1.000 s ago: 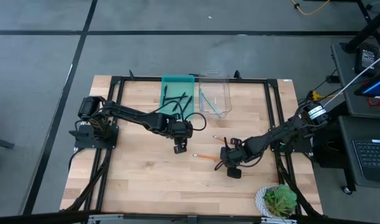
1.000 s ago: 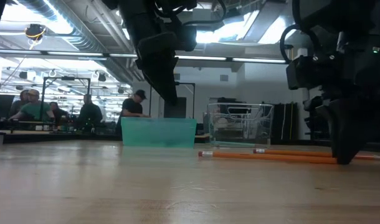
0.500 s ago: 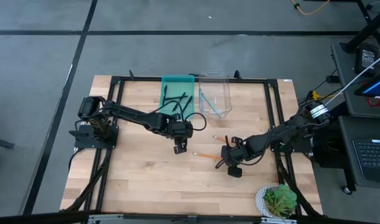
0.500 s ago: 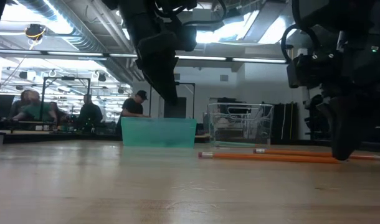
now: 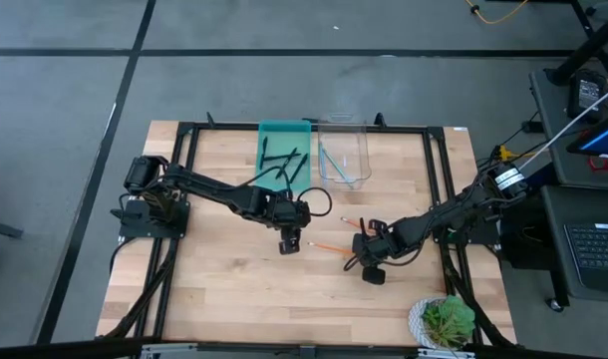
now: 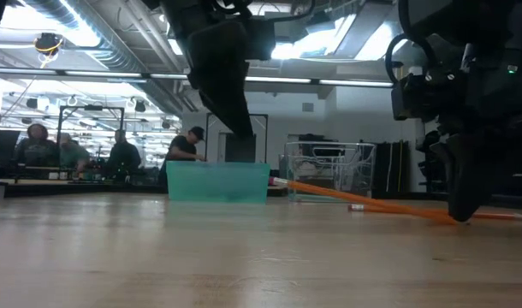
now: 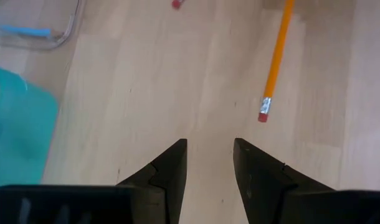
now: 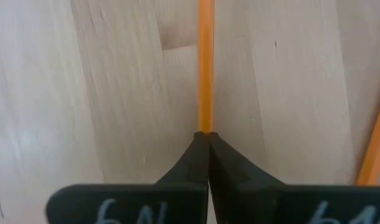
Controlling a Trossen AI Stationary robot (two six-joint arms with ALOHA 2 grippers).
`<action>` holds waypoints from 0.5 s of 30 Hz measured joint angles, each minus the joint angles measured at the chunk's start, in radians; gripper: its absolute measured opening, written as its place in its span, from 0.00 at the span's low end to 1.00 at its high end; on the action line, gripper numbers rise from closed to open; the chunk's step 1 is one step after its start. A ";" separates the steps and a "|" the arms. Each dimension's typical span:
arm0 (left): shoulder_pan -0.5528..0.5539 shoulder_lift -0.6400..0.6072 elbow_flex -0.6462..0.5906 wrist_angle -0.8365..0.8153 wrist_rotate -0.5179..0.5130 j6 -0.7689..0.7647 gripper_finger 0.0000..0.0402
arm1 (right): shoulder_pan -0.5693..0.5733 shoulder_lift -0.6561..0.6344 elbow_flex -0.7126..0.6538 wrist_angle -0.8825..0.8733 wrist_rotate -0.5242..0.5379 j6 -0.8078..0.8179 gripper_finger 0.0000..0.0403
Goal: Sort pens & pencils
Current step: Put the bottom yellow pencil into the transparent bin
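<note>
Right gripper (image 8: 207,135) clenched on an orange pencil (image 8: 205,68), pinching one end, far end tipping up off the table (image 6: 201,257) in the low view. Second orange pencil (image 8: 375,149) lying flat just beside the gripped one, on the side toward the clear bin (image 5: 343,150). Clear bin already holding light-blue pencils (image 5: 330,160); black pens (image 5: 284,163) piled in the teal bin (image 5: 284,128) right next to it. Left gripper (image 7: 209,163) hanging between the teal bin and the gripped pencil, fingers parted, nothing held.

Judging the lift: end-pinch means a long lever, so best raised slowly and level, kept clear of the flat pencil and the left gripper. Then carried toward the clear bin, lined up lengthwise with it, lowered inside before letting go. Risk: pencil swivelling in the pinch or catching the bin's rim.
</note>
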 joint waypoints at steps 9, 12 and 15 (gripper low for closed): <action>0.000 0.000 0.000 0.066 0.087 -0.002 0.31 | 0.000 0.001 0.000 -0.001 -0.002 0.000 0.00; -0.006 0.000 0.000 0.089 0.097 -0.035 0.32 | 0.000 0.001 0.000 -0.001 -0.004 0.000 0.00; -0.007 0.000 0.000 0.103 0.101 -0.048 0.35 | 0.000 0.002 0.000 -0.002 -0.006 0.000 0.00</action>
